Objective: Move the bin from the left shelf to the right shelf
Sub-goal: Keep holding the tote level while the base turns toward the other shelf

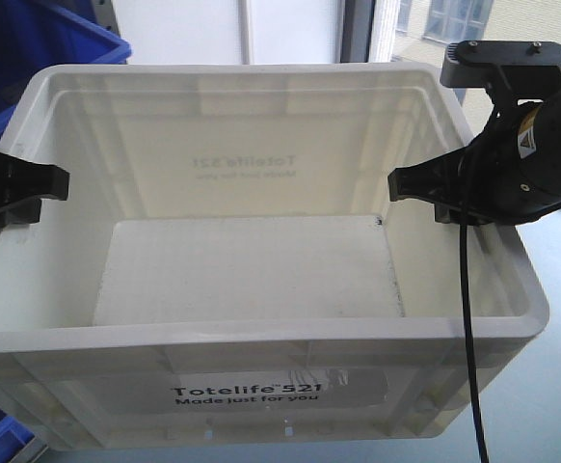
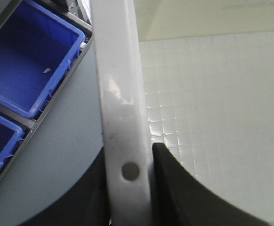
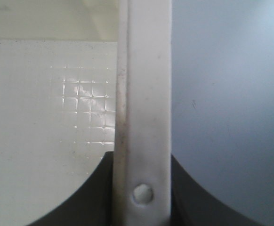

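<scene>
White bin (image 1: 78, 386) fills centre frame, blue bins (image 1: 40, 48) at upper left. Side rims pinched by left gripper (image 1: 30, 188) and right gripper (image 1: 425, 188), fingers narrow on the plastic. Risk: uneven arm motion tilts it and a rim slips out.

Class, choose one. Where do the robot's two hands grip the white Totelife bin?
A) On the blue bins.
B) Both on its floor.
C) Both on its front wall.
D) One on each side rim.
D: the left hand and the right hand each pinch the rim of the bin, on opposite sides.
</scene>
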You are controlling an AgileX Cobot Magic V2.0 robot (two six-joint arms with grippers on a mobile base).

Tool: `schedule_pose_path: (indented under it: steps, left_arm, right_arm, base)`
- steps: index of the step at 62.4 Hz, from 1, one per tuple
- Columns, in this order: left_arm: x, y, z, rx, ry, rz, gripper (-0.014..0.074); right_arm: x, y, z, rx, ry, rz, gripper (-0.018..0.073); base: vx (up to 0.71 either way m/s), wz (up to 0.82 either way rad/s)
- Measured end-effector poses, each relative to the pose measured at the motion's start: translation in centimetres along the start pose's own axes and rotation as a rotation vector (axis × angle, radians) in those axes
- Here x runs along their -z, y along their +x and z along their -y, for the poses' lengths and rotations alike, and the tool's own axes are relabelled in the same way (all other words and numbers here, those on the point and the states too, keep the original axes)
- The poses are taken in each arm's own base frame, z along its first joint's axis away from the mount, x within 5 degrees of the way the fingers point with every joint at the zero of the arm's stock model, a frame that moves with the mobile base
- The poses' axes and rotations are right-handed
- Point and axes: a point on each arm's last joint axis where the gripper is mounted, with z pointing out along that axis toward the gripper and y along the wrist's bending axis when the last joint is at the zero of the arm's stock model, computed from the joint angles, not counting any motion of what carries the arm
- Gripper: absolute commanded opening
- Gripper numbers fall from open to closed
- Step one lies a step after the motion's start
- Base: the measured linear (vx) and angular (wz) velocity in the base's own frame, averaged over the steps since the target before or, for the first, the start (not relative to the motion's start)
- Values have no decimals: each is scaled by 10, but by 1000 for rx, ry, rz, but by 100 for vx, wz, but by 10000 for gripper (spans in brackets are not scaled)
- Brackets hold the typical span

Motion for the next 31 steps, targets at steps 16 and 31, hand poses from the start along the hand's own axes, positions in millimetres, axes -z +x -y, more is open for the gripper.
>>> schedule_pose_path:
  steps: [16,31]
  left_arm:
    - [0,0,0,0,0,0,128]
    - [0,0,0,0,0,0,128]
  right_arm:
    - [0,0,0,0,0,0,82]
    - [0,0,0,0,0,0,82]
  base:
    - [10,44]
    - [9,44]
